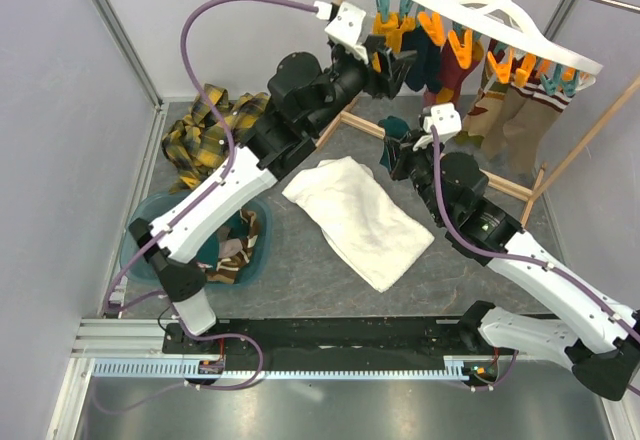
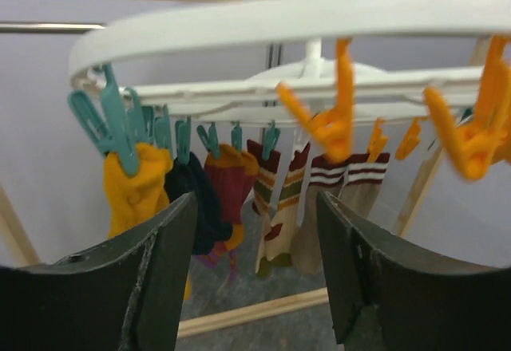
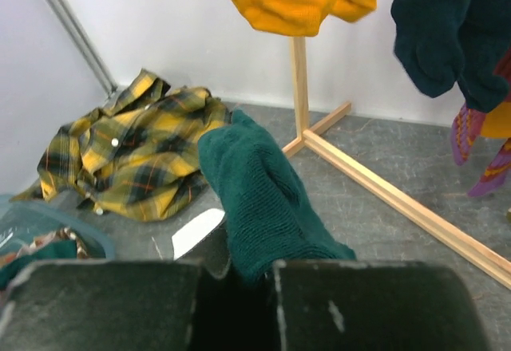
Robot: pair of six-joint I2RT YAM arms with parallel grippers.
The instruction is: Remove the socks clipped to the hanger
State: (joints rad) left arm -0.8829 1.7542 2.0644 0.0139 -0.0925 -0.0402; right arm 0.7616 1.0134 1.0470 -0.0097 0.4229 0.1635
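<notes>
**A:** Over at the left pincer (image 2: 255, 201)?
**B:** Spread wide, gripping nothing. Raised just below the near rim of the hanger (image 2: 279, 17), at top centre of the overhead frame.

**A:** And at the right pincer (image 3: 251, 267)?
**B:** Clamped on a dark green sock (image 3: 263, 207), bottom centre of its wrist frame, free end pointing up and away.

**A:** Whereabouts for the other socks (image 2: 275, 199)?
**B:** Clipped in a row beneath the hanger, upper right of the overhead frame: mustard, dark teal, maroon, cream-striped. More heaped in a teal basin (image 1: 140, 215), lower left.

**A:** Anything else on the counter (image 1: 300, 280)?
**B:** Plaid shirt (image 1: 205, 130) crumpled at left, white towel (image 1: 355, 215) flat in the middle, wooden rack (image 3: 383, 189) standing behind.
</notes>
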